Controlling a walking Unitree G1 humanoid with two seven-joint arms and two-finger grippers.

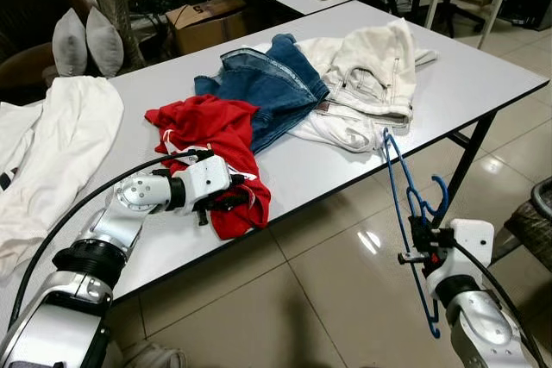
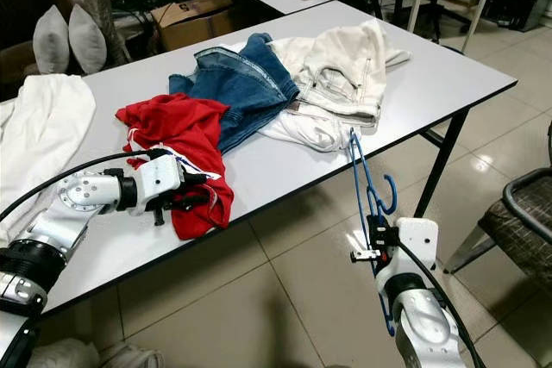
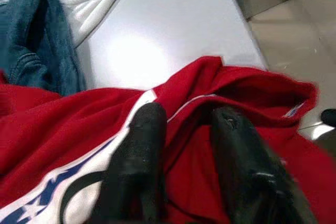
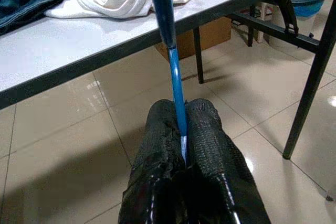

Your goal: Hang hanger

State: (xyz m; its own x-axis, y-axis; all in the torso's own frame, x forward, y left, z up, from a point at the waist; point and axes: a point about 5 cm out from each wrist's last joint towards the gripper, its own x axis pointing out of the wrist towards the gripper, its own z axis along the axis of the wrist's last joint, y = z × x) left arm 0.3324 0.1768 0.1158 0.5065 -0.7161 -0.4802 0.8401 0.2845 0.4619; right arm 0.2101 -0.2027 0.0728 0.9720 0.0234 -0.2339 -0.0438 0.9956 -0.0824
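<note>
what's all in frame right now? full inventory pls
grey rectangular table: 1, grey top, black legs, before the robot
red sports garment with white and blue stripe: 1, near table edge, partly hanging over
blue denim jeans: 1, table middle, beside the red garment
white jeans: 1, right of the denim
white cloth: 1, table's left end
blue plastic hanger: 1, off the table's right front, above the tiled floor
grey cushions: 2, dark chair behind
cardboard box: 1, brown, floor behind
left gripper: fingers apart around red fabric
right gripper: shut on the hanger
</note>
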